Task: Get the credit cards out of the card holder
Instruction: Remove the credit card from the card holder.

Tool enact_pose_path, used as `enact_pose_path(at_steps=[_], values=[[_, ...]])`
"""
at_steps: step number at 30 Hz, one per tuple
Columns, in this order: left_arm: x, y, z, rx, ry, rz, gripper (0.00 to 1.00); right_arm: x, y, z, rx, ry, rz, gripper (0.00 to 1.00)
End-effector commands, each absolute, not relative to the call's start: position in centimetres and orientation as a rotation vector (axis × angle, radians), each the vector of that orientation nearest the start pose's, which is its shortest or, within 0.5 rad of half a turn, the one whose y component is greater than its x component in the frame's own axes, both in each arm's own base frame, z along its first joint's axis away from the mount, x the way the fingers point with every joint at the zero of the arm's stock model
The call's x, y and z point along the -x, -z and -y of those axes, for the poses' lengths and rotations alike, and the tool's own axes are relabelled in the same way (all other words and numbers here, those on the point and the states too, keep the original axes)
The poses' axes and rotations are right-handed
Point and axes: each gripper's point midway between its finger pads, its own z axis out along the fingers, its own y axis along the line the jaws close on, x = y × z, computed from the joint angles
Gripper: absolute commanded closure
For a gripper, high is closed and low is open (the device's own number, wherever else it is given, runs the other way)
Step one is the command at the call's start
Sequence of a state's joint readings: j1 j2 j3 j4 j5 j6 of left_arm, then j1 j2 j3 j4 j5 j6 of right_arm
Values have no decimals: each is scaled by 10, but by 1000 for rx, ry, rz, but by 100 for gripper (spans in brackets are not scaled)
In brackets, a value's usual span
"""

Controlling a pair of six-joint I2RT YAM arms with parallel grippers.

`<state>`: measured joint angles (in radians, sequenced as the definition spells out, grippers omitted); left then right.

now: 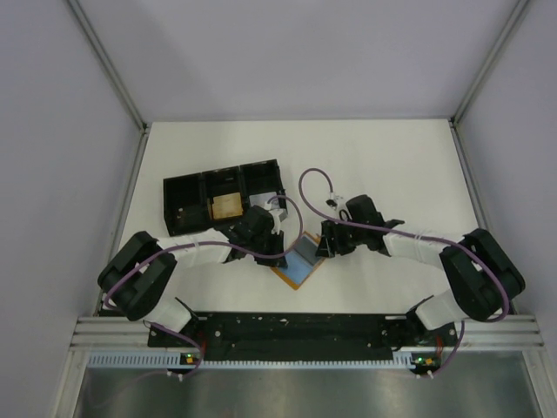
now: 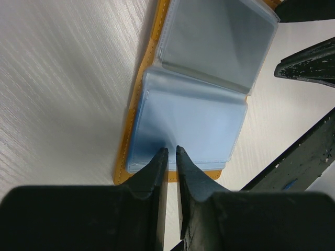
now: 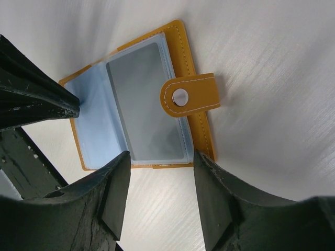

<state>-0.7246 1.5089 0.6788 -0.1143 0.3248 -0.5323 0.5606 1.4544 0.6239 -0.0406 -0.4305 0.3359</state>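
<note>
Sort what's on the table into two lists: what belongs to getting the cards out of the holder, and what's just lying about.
Part of the job:
- card holder, lying open
- credit cards in its clear sleeves
- left gripper, nearly shut at the sleeve edge
- right gripper, open over the holder

Just lying about:
- black tray
- tan block in its middle compartment

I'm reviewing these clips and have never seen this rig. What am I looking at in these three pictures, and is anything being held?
Two robot arms are bolted to a white table. One picture looks down from above; the other two come from cameras on each wrist. An orange-tan leather card holder lies open, showing clear plastic sleeves with pale blue-grey cards inside. Its snap tab is undone. The left pincer is nearly closed at the lower sleeve's edge; a firm grip is unclear. The right pincer is open, holding nothing. A black three-compartment tray sits behind.
</note>
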Motion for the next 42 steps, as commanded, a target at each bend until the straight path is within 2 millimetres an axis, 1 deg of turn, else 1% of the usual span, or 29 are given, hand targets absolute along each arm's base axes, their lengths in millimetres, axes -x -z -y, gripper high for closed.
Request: enact_pose_path(at_steps=[1,3,5,8,12,16,19,23,28,31,37,38,42], values=[[-185,-20,264,-416,833,-2695,84,-233,-51,-258,518,-969,-2426,49],[-185,-20,264,-417,835,-2695,84,-232,-52,-260,523,-980,-2424,51],[-184,-19,264,-419,833,-2698,84,-230,-54,-262,528,-1005,-2418,56],[-185,-19,263,-415,829,-2698,84,-227,-62,-266,546,-1036,-2399,58],[-184,-17,263,-415,825,-2706,84,-225,-77,-272,571,-1081,-2352,65],[-185,-17,263,-406,827,-2703,84,-218,-96,-281,623,-1153,-2292,65],[-187,-20,265,-392,835,-2688,84,-213,-104,-284,647,-1181,-2272,65],[-190,-26,266,-370,840,-2663,84,-211,-109,-285,662,-1174,-2259,65],[-192,-28,264,-319,847,-2646,84,-204,-113,-289,695,-1212,-2244,64],[-192,-30,266,-285,864,-2632,85,-200,-110,-291,709,-1224,-2252,64],[-197,-35,260,-197,856,-2595,85,-185,-110,-300,787,-1265,-2250,64],[-197,-36,259,-188,858,-2587,85,-185,-111,-301,795,-1260,-2246,64],[-198,-38,256,-146,861,-2564,85,-181,-108,-300,836,-1219,-2267,60]])
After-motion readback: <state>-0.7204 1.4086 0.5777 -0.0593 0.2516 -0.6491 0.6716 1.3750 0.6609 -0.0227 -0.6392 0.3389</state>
